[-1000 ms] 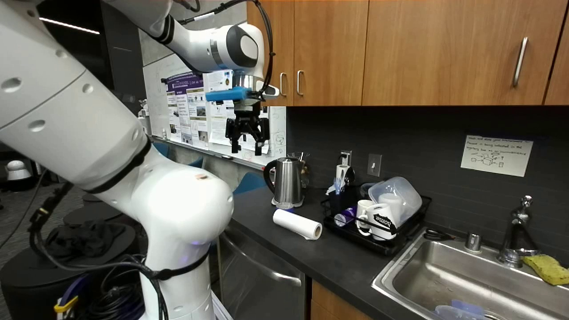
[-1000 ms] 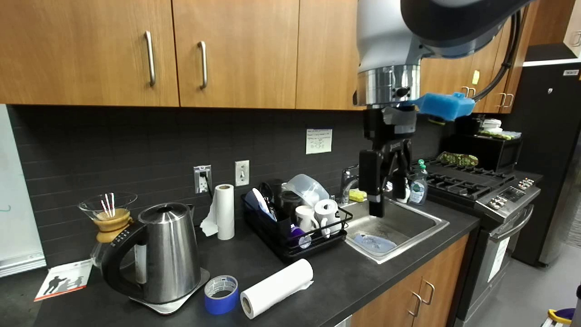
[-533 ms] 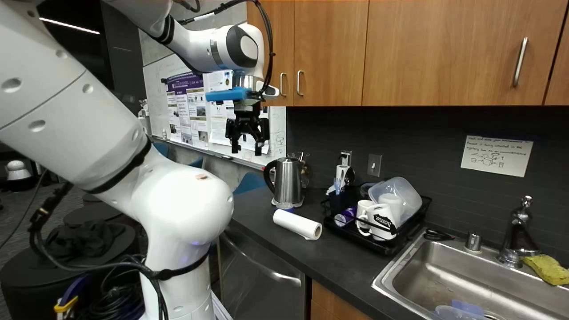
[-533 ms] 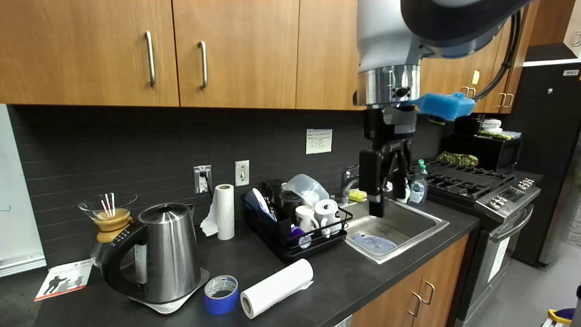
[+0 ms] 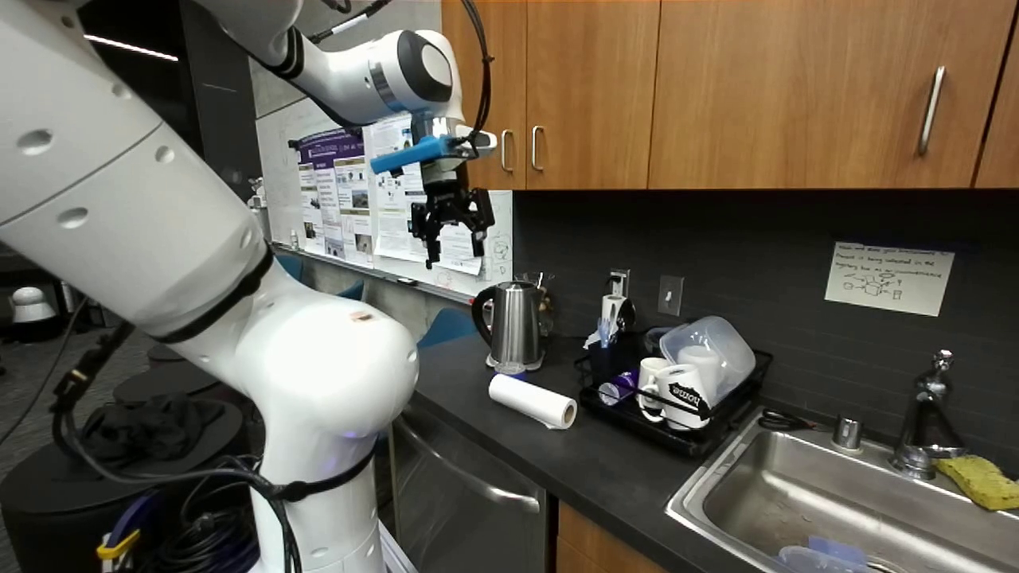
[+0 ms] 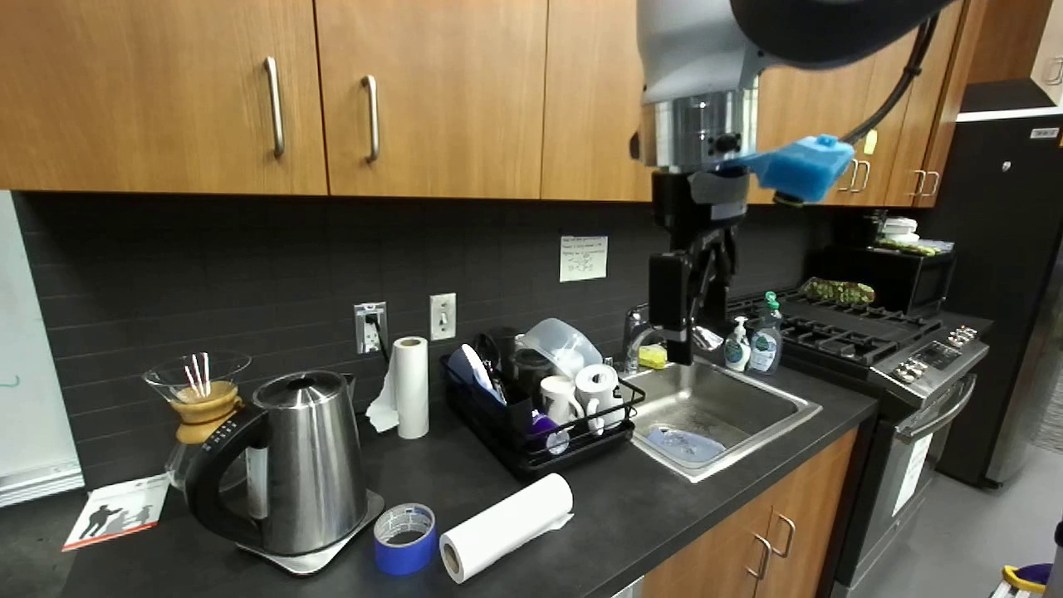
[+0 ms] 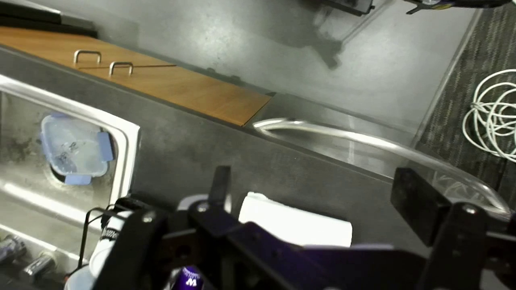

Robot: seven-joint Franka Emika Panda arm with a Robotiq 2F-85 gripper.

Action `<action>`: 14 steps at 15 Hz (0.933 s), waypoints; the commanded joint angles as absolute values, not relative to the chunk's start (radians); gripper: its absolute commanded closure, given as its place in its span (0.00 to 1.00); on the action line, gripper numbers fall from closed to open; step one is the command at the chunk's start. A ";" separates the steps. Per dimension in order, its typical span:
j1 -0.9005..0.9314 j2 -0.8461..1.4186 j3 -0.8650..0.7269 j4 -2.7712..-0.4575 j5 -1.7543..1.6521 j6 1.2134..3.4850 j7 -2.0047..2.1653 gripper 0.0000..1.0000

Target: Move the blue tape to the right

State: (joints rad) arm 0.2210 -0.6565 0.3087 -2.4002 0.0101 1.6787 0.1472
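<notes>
You now have the gripper (image 5: 454, 255) higher and tilted, its fingers (image 7: 419, 203) spread on nothing, so reaching the blue tape (image 6: 405, 559) still lies ahead

My white arm (image 5: 167, 207) arches high, its wrist (image 5: 434, 72) canted. My gripper (image 5: 454, 253) hangs below at a slight tilt, pointing down, its fingers (image 7: 419, 205) spread wide apart.

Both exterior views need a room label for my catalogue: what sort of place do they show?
A kitchen, probably in an office or lab: the sink and stove show the kitchen, and the whiteboard suggests a workplace.
</notes>
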 commanded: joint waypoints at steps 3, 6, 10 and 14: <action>0.253 -0.462 0.454 -2.146 -0.146 1.609 0.147 0.00; 0.280 -0.322 0.553 -2.024 -0.226 1.597 0.176 0.00; 0.300 -0.099 0.668 -1.897 -0.301 1.612 0.286 0.00; 0.343 0.101 0.682 -1.845 -0.418 1.626 0.399 0.00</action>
State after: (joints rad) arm 0.3032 -0.0649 0.6904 -1.9244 -0.3361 1.6417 0.3189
